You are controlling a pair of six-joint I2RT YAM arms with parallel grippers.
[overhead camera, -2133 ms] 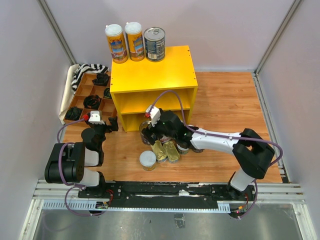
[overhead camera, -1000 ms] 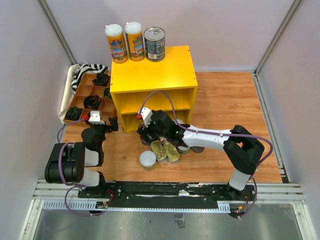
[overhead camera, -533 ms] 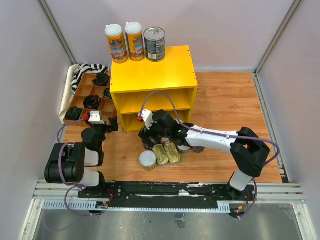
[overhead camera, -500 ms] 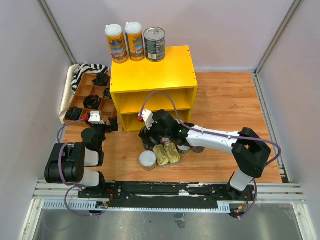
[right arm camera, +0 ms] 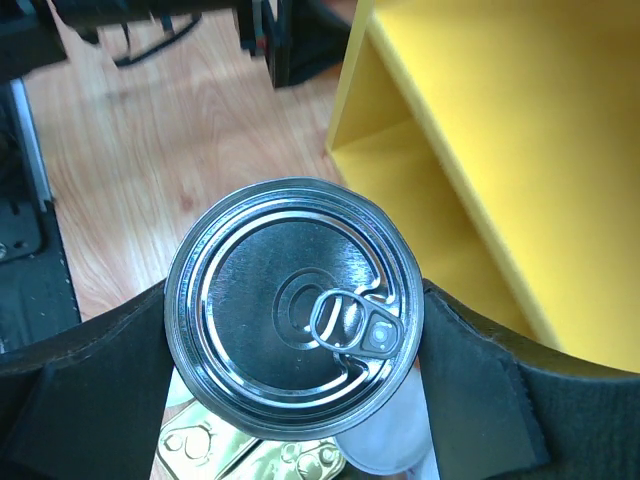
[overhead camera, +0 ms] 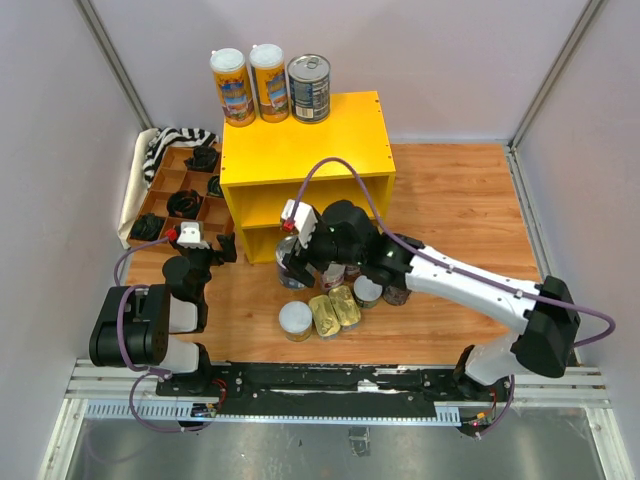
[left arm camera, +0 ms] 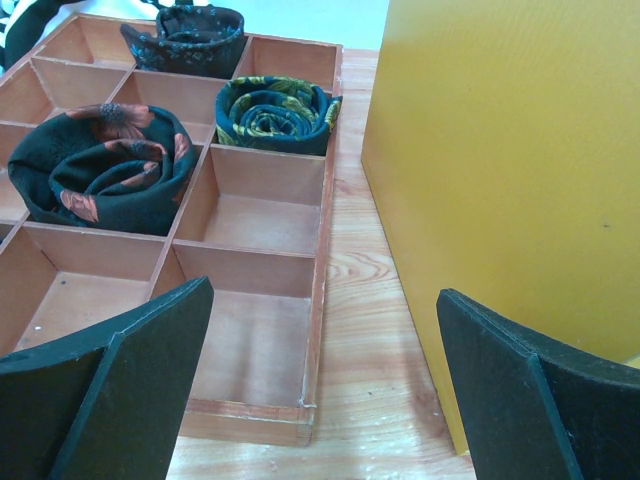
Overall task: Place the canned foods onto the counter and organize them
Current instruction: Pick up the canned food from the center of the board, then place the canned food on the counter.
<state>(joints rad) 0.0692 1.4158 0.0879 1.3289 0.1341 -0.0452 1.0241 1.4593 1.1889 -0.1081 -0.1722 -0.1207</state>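
The yellow counter carries two tall white-lidded cylinders and a silver-topped dark can at its back left. My right gripper is shut on a silver-topped can and holds it above the floor, in front of the counter's lower shelf. Below it lie two flat gold tins, a short white-lidded can, another white-lidded can and a dark can. My left gripper is open and empty, between the tray and the counter's side.
A brown divided wooden tray with rolled dark cloths stands left of the counter; its near corner shows in the left wrist view. A striped cloth lies behind it. Grey walls close in the wooden floor.
My right gripper has risen from the cluster of tins with the silver-topped can in it, and the arm's elbow has swung right. The left arm has not moved.
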